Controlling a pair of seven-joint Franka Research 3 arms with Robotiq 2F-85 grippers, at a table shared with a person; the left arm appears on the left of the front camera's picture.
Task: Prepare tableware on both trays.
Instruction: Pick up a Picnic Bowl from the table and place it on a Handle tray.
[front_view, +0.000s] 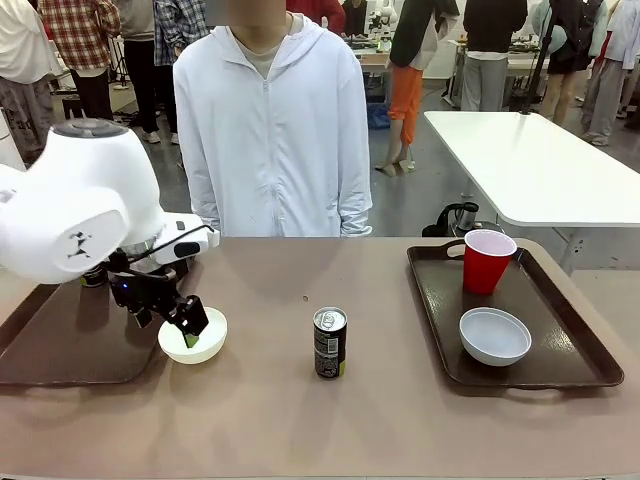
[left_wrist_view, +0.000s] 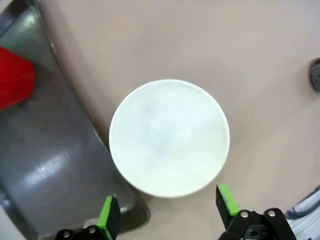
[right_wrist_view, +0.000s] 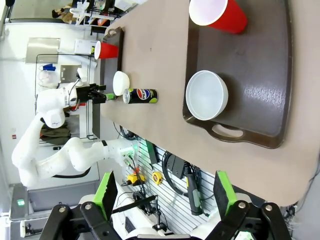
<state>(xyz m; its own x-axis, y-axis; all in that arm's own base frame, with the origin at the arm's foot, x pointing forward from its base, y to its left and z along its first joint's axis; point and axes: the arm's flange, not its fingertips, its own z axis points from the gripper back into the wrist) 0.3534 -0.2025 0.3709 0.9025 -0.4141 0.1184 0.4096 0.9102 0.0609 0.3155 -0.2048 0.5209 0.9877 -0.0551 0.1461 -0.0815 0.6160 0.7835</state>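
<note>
A white bowl (front_view: 193, 337) (left_wrist_view: 169, 137) sits on the tan table just right of the left tray (front_view: 60, 345) (left_wrist_view: 50, 165). My left gripper (front_view: 185, 325) (left_wrist_view: 167, 210) is open and low over the bowl, its green pads (left_wrist_view: 109, 215) as wide apart as the bowl. A red cup (left_wrist_view: 15, 77) (right_wrist_view: 106, 50) stands on the left tray. A dark can (front_view: 330, 342) (right_wrist_view: 142, 95) stands mid-table. The right tray (front_view: 560, 330) (right_wrist_view: 260, 75) holds a red cup (front_view: 487, 260) (right_wrist_view: 217, 15) and a pale grey bowl (front_view: 494, 335) (right_wrist_view: 206, 95). My right gripper (right_wrist_view: 165, 192) is open, high above the table's edge.
A person in a white hoodie (front_view: 272, 120) stands at the far side, hands out of view. A small dark object (front_view: 93, 275), possibly a second can, shows behind my left arm. A black item (front_view: 455, 218) sits beyond the right tray. Bare table lies around the middle can.
</note>
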